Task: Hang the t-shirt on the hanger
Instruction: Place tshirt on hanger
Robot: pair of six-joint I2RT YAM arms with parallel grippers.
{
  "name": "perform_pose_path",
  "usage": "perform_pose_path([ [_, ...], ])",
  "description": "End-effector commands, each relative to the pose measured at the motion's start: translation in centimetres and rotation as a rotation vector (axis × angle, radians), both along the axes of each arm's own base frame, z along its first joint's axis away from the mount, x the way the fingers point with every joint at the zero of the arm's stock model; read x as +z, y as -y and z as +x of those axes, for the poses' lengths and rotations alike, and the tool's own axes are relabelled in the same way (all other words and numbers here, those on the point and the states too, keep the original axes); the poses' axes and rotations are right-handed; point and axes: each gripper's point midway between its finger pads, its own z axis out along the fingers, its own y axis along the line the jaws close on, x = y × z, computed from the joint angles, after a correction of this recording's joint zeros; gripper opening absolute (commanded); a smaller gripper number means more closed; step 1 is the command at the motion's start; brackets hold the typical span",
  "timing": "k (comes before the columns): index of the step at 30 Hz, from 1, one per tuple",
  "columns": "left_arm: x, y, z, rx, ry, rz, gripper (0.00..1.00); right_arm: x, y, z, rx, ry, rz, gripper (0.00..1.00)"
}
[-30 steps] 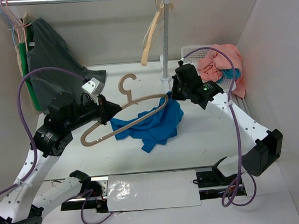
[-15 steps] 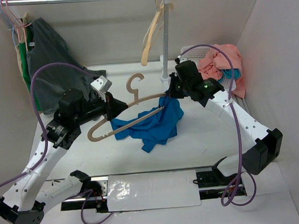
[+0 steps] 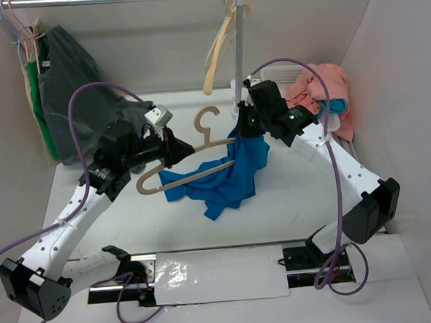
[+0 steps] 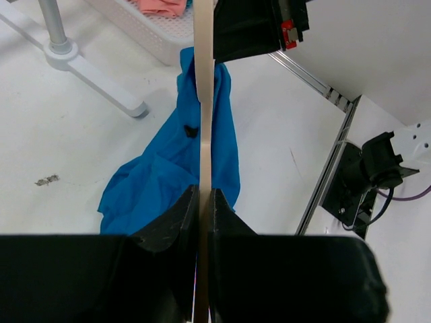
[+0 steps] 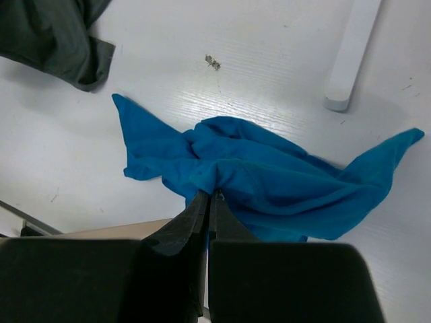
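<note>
Across the white table (image 3: 291,208), both of your arms have swung inward and toward the back over the last second. The bright royal-blue cloth t-shirt (image 3: 231,171) has changed most. Its top edge has been drawn up off the table and now hangs in a drape, while the lower folds still lie bunched on the surface.

The brownish-tan triangular clothes hanger (image 3: 208,136) has been carried right and back, so its far shoulder now meets the raised cloth. That tip has entered an opening of the shirt.

Your left gripper (image 4: 204,195) has its fingers clamped on the hanger's edge. Your right gripper (image 5: 209,198) is pinched tight on a fold of blue cloth.

My reading is that threading is only beginning, with the hanger's far end already inside an opening.
</note>
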Motion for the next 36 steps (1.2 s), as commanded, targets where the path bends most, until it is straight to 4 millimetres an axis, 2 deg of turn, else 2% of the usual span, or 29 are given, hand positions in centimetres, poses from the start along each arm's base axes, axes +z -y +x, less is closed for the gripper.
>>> perform_pose_path([
  [1, 2.4, 1.2, 0.8, -0.029, 0.072, -0.091, 0.00, 2.6, -1.1, 0.1, 0.043, 0.060, 0.041, 0.00],
  [3, 2.6, 1.2, 1.4, 0.011, 0.063, -0.112, 0.00, 2.6, -1.4, -0.1, 0.052, 0.059, 0.041, 0.00],
  [4, 1.3, 1.5, 1.5, 0.017, 0.036, -0.110, 0.00, 3.0, -1.4, 0.0, 0.052, 0.067, 0.046, 0.00],
  [5, 2.1, 1.6, 2.0, 0.044, 0.060, -0.130, 0.00, 3.0, -1.7, -0.3, 0.061, 0.067, 0.046, 0.00],
  [6, 1.2, 1.6, 2.5, 0.064, 0.037, -0.128, 0.00, 2.7, -2.3, -0.5, 0.077, 0.056, 0.047, 0.00],
  [7, 1.5, 2.1, 2.2, 0.059, 0.033, -0.142, 0.00, 3.1, -2.3, -0.4, 0.072, 0.060, 0.057, 0.00],
  [12, -0.5, 3.1, 3.4, 0.128, 0.005, -0.153, 0.00, 3.7, -3.6, -1.1, 0.101, 0.071, 0.075, 0.00],
  [20, -1.4, 3.5, 3.5, 0.175, 0.019, -0.129, 0.00, 6.9, -5.5, -2.3, 0.132, 0.128, 0.126, 0.00],
  [23, -1.9, 3.0, 3.6, 0.198, 0.002, -0.086, 0.00, 7.6, -4.9, -2.3, 0.092, 0.154, 0.121, 0.00],
  [24, -1.3, 2.7, 3.5, 0.214, 0.007, -0.086, 0.00, 7.4, -4.4, -2.0, 0.067, 0.155, 0.100, 0.00],
  [25, -1.1, 2.2, 3.2, 0.227, -0.007, -0.072, 0.00, 8.2, -4.1, -2.0, 0.055, 0.175, 0.106, 0.00],
  [26, -1.2, 1.9, 3.3, 0.244, -0.019, -0.058, 0.00, 7.9, -3.8, -2.0, 0.044, 0.171, 0.094, 0.00],
  [29, 0.6, 1.0, 2.3, 0.255, -0.010, -0.063, 0.00, 8.1, -3.2, -1.6, 0.009, 0.184, 0.075, 0.00],
  [31, -0.2, 0.1, 1.0, 0.257, -0.078, -0.004, 0.00, 7.4, -1.9, -1.3, -0.039, 0.173, 0.031, 0.00],
  [33, 0.4, -0.1, 0.5, 0.257, -0.083, 0.001, 0.00, 6.8, -1.4, -0.9, -0.056, 0.158, 0.011, 0.00],
  [34, -0.9, -0.6, -0.2, 0.259, -0.136, 0.047, 0.00, 6.3, -0.9, -0.3, -0.074, 0.157, -0.010, 0.00],
  [36, -0.3, -1.2, -1.5, 0.246, -0.143, 0.048, 0.00, 5.3, -0.6, -0.1, -0.082, 0.133, -0.030, 0.00],
])
